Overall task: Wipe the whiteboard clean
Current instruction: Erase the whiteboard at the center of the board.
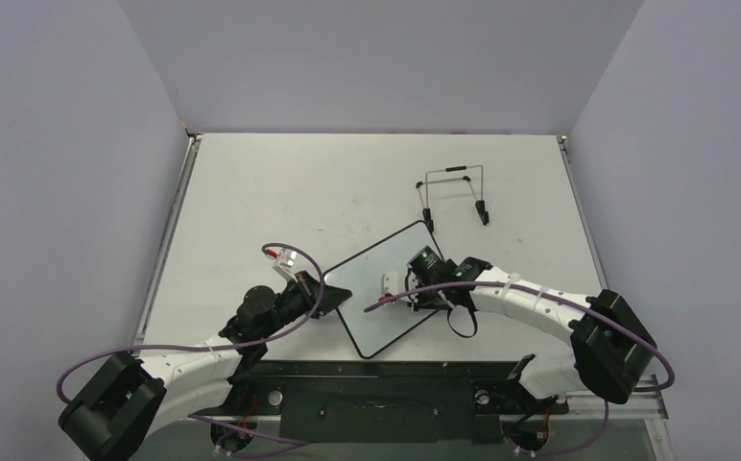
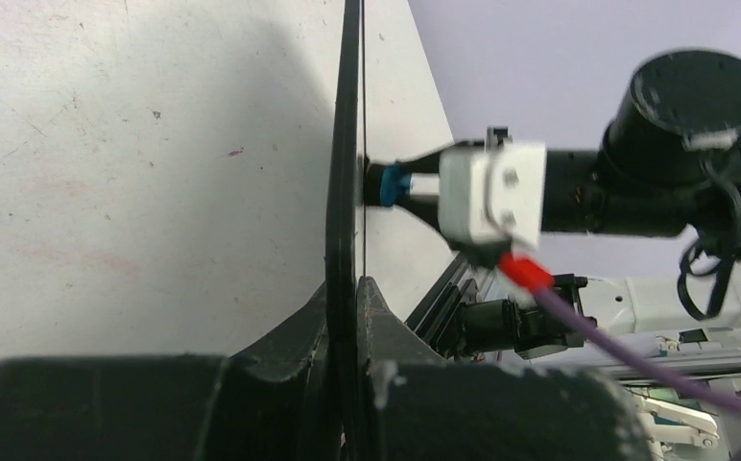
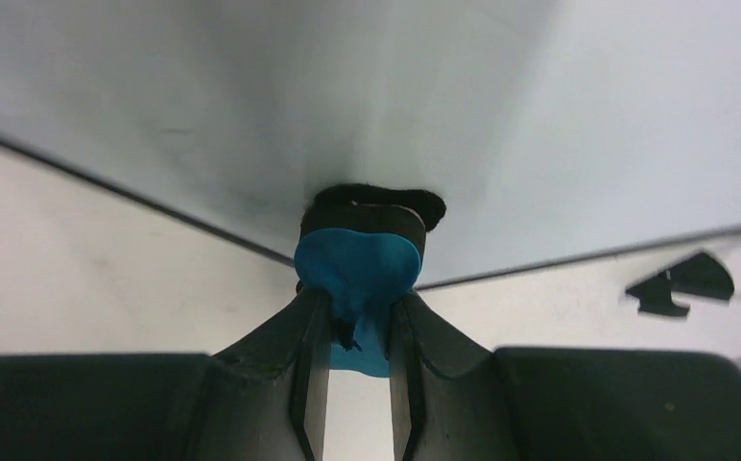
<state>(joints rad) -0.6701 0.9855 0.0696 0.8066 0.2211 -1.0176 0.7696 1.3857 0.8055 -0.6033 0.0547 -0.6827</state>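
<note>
The whiteboard [image 1: 374, 322] is held up at an angle above the table's near middle, and its visible face shows no writing. My left gripper [image 1: 333, 294] is shut on the board's left edge; in the left wrist view the black frame [image 2: 346, 144] runs edge-on between the fingers [image 2: 378, 317]. My right gripper [image 1: 397, 289] is shut on the small blue eraser [image 3: 357, 261]. The eraser's black felt is pressed against the board's face [image 3: 251, 106]. The left wrist view also shows the eraser [image 2: 395, 184] touching the board.
A wire stand with black feet [image 1: 453, 197] stands behind the board to the right, and one foot [image 3: 683, 283] appears in the right wrist view. Grey walls close in the table on three sides. A black rail [image 1: 376, 379] runs along the near edge.
</note>
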